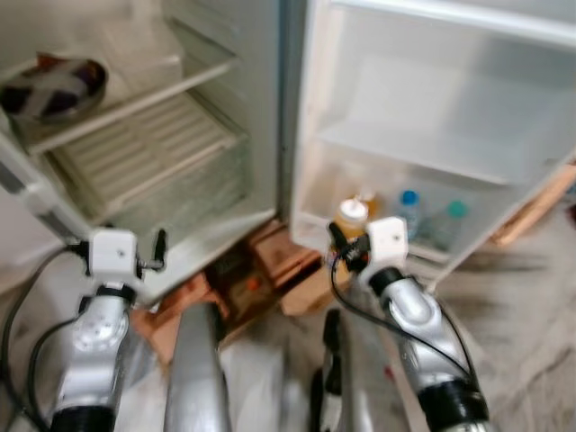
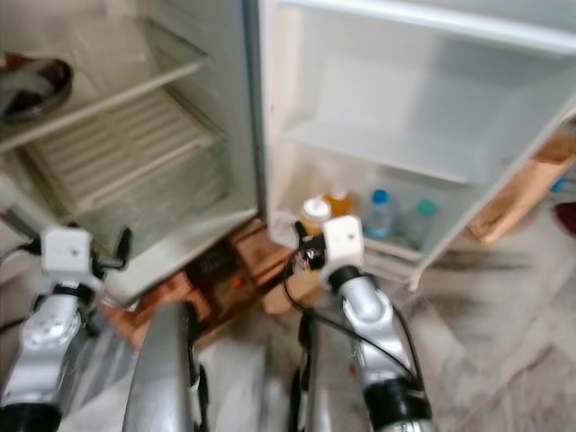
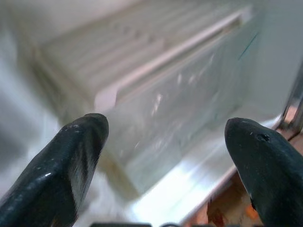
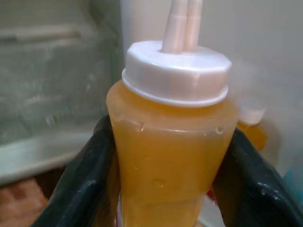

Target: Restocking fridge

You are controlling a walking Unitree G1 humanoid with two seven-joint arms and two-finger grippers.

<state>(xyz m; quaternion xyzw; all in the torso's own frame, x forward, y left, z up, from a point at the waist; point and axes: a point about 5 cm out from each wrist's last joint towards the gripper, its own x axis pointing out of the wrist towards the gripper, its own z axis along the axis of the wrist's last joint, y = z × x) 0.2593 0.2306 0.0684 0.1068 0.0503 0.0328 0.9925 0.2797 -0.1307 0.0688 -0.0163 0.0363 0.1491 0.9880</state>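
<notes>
Open and mostly bare, the fridge (image 1: 225, 180) is standing before the robot, its door rack (image 1: 432, 247) at two o'clock already holding an orange bottle (image 1: 367, 200) and two water bottles (image 1: 409, 211). The right gripper (image 4: 165, 189) is clamping an orange sauce bottle (image 4: 173, 142) just short of that rack (judging by this, restocking is partway, with this bottle not yet placed). The left gripper (image 3: 165, 156) is hanging spread and empty at ten o'clock, facing the crisper drawer (image 3: 180, 109).

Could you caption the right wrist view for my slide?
Right gripper clasping an orange sauce bottle before the open fridge.
</notes>
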